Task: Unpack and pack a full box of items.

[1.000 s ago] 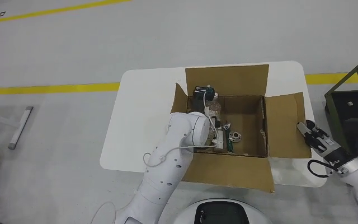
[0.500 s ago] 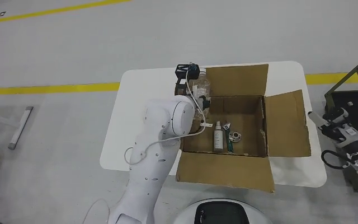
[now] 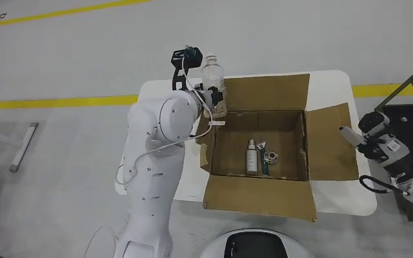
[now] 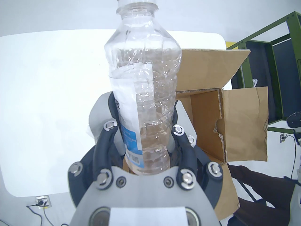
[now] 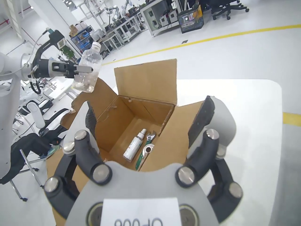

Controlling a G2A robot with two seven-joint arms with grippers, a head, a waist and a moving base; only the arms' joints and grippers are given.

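Left end effector (image 4: 143,129) is clenched on the lower body of a clear water bottle (image 4: 143,66), held upright in the air over one edge of the box (image 4: 242,123). Unpacking looks under way. Next, I judge, the bottle goes down upright on bare bench (image 4: 47,83) beside it. Farther off, a spray bottle (image 3: 251,157) and wrench (image 3: 263,158) lie inside the box, and the right end effector (image 5: 150,110) hangs released beyond.

Bright, even overhead light glints on the bottle (image 4: 143,71); shadows faint.
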